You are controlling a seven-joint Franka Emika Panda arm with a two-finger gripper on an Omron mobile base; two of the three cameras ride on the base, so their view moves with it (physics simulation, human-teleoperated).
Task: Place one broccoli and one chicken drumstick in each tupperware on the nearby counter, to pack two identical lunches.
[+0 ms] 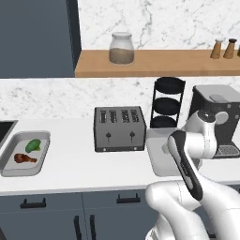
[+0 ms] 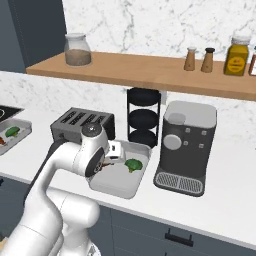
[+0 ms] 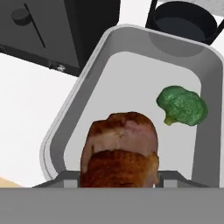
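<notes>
1. Gripper (image 3: 119, 177) status: the jaws are closed partway on a chicken drumstick (image 3: 120, 151), which sits between the 2 finger tips at the bottom of the hand view. The plump meaty end faces the camera; the bone end is hidden.
2. Position: the held drumstick hangs over the near tupperware (image 3: 61, 127), the container between the toaster (image 1: 119, 127) and the coffee machine (image 2: 184, 145). Whether the drumstick touches the floor of the container cannot be told.
3. Contents of the near tupperware: 1 broccoli (image 3: 182, 105) lies on the floor toward the coffee-machine side, apart from the drumstick.
4. Far tupperware (image 1: 9, 171): it stands at the left end of the counter (image 1: 89, 168) and holds 1 broccoli (image 1: 33, 145) and 1 drumstick (image 1: 24, 159), lying near each other.
5. Handling judgement, drumstick: likely light, firm and rounded. The tapered form may swing in the jaws if held off centre, so a grip across the thick meaty end suits it best.
6. Handling judgement, broccoli: likely light, with a bumpy head that gives good friction. The head is the better place to hold; the short stalk offers little surface.
7. Release judgement: bare floor beside the broccoli suits the drop.
</notes>
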